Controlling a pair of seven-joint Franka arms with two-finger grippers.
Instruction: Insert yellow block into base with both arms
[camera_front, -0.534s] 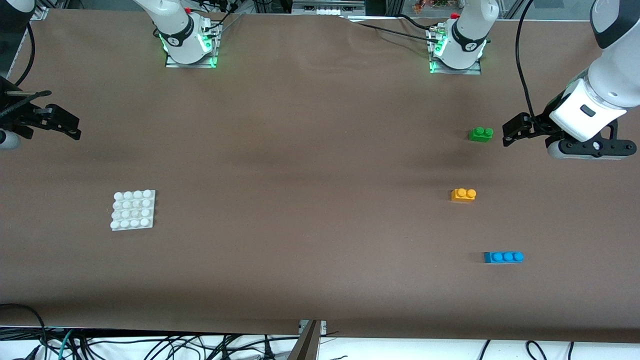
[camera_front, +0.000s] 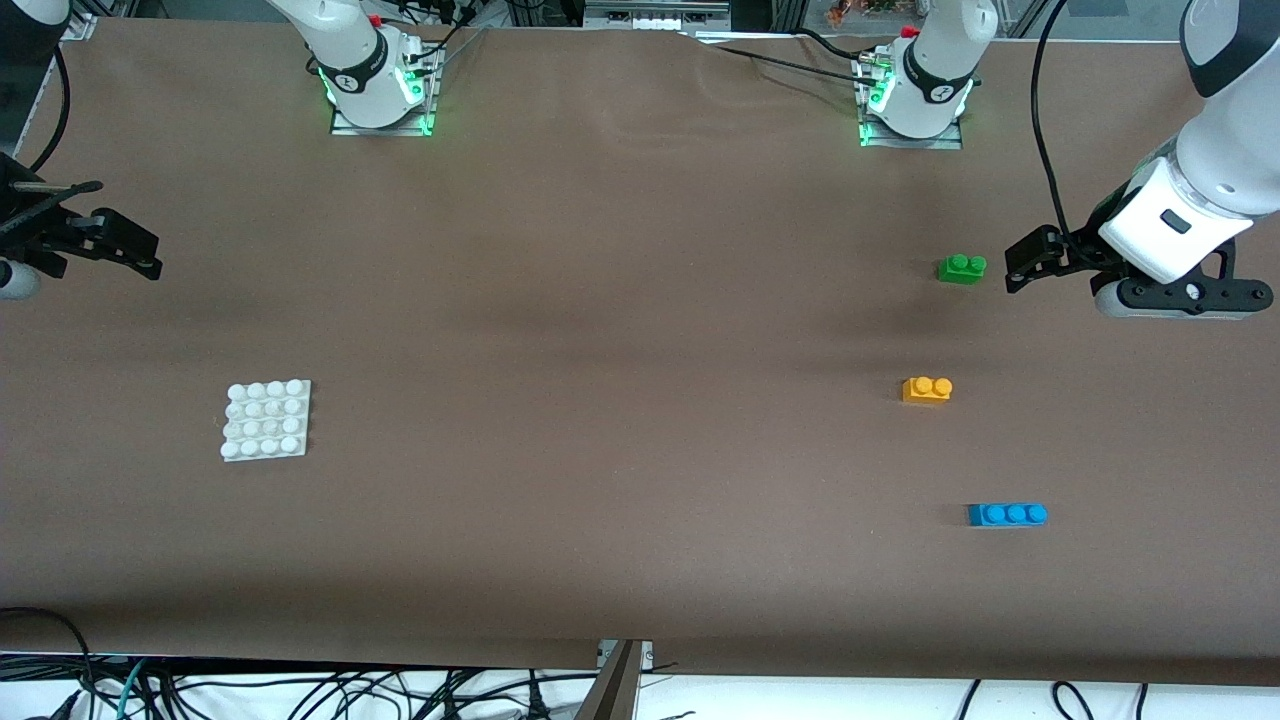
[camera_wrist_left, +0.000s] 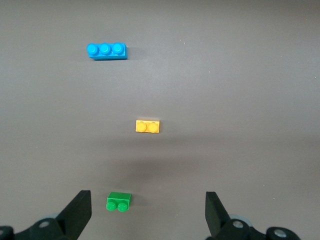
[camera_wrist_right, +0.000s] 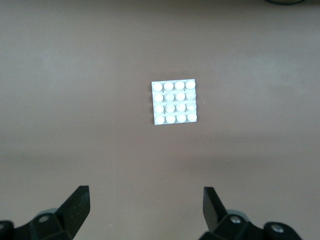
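Observation:
The yellow block (camera_front: 927, 389) lies on the table toward the left arm's end, between a green brick and a blue brick; it also shows in the left wrist view (camera_wrist_left: 148, 126). The white studded base (camera_front: 266, 420) lies flat toward the right arm's end and shows in the right wrist view (camera_wrist_right: 174, 102). My left gripper (camera_front: 1020, 268) is open and empty, held over the table beside the green brick; its wrist view (camera_wrist_left: 148, 210) shows the jaws wide apart. My right gripper (camera_front: 140, 255) is open and empty over the table's edge at the right arm's end, well apart from the base (camera_wrist_right: 146, 205).
A green two-stud brick (camera_front: 962, 268) lies farther from the front camera than the yellow block. A blue three-stud brick (camera_front: 1007, 514) lies nearer to it. Both show in the left wrist view, green (camera_wrist_left: 119, 202) and blue (camera_wrist_left: 106, 50). Brown table cover (camera_front: 600, 400) lies between base and bricks.

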